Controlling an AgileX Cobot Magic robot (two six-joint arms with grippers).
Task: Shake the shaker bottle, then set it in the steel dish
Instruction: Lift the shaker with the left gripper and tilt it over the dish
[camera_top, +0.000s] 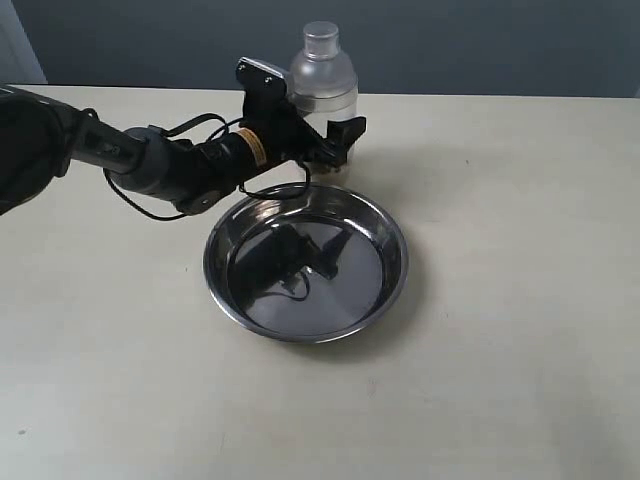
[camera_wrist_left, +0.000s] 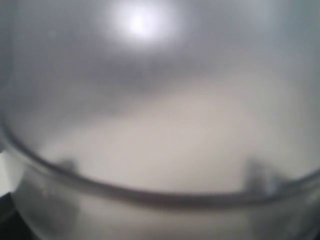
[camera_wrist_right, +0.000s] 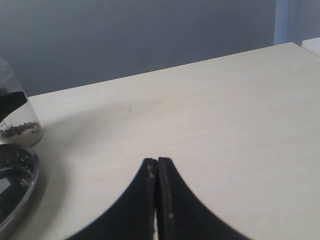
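The shaker bottle (camera_top: 322, 75) stands upright on the table just behind the steel dish (camera_top: 395, 250), with brown granules at its bottom (camera_wrist_right: 17, 131). My left gripper (camera_top: 335, 140) reaches in from the left and straddles the bottle's lower body, one black finger (camera_top: 347, 130) lying against its near side. The frosted bottle wall (camera_wrist_left: 160, 100) fills the left wrist view, and both fingers show only as dark blurs through it. My right gripper (camera_wrist_right: 157, 162) is shut on nothing, over bare table to the right of the dish rim (camera_wrist_right: 25, 175). It is outside the exterior view.
The dish's mirror bottom reflects the left arm. The beige table (camera_top: 520, 300) runs wide to the right and front. A grey wall backs its far edge just behind the bottle.
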